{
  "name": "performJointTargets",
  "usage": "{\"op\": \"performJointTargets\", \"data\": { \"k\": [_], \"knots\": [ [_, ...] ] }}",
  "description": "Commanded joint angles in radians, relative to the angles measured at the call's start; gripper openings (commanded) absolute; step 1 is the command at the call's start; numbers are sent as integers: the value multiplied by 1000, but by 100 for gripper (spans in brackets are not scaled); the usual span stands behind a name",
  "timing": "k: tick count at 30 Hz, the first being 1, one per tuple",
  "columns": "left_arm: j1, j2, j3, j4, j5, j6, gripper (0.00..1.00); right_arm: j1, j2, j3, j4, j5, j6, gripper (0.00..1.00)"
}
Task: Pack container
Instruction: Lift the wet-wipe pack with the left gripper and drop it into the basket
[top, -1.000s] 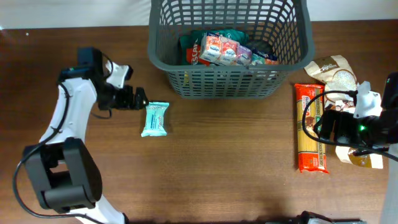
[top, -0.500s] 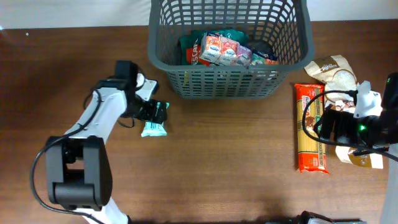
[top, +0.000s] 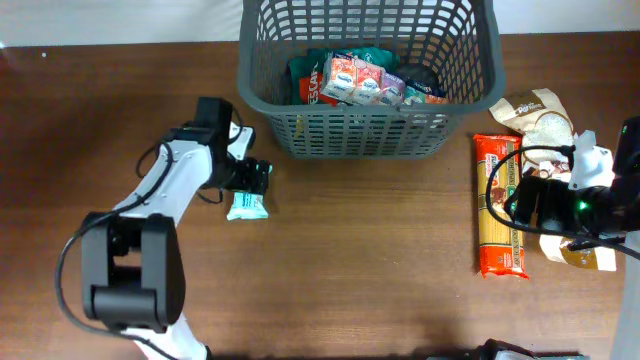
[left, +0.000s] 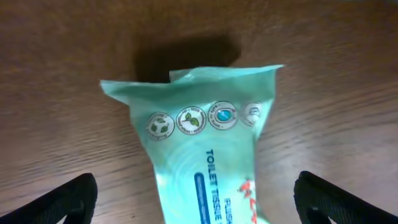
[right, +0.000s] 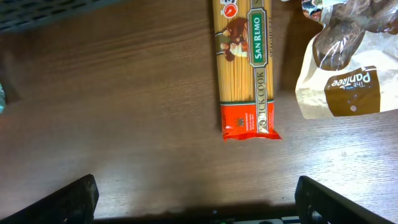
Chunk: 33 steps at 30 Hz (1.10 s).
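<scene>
Left arm: swung right over the past second; left gripper (top: 255, 178) now straddles the top end of the teal tissue pack (left: 205, 149), jaws wide, not gripping | Pack: unmoved | Basket (top: 360, 135): far centre, just beyond the pack, groceries (top: 365, 80) inside | Right gripper (right: 196, 202): unchanged, jaws wide, near the spaghetti pack (top: 498, 205)

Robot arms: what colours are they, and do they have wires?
The left arm is white with chunky black joints and a black cable looping near its base. The right arm is mostly black with a white piece, a tiny green light and black cables. The left gripper and right gripper both have black fingers.
</scene>
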Motion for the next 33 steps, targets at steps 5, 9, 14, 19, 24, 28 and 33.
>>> {"op": "performJointTargets", "data": {
  "k": [5,9,14,19,24,28,33],
  "knots": [
    [2,92,-11,11,18,-92,89,-6,2,16,-1,-13,0,99],
    [2,96,-11,22,22,-108,70,-6,2,16,-1,-13,1,99],
    [3,96,-11,39,49,-133,18,-6,2,16,-1,-13,1,99],
    [11,89,16,28,56,-149,2,-6,2,16,-5,-13,0,99],
    [71,19,124,-29,60,-166,2,-6,2,16,-13,-13,0,99],
    [144,-57,250,-85,60,-169,2,-6,2,16,-18,-13,1,99],
    [219,-141,424,-135,64,-168,1,-6,2,16,-22,-13,1,99]
  ]
}}
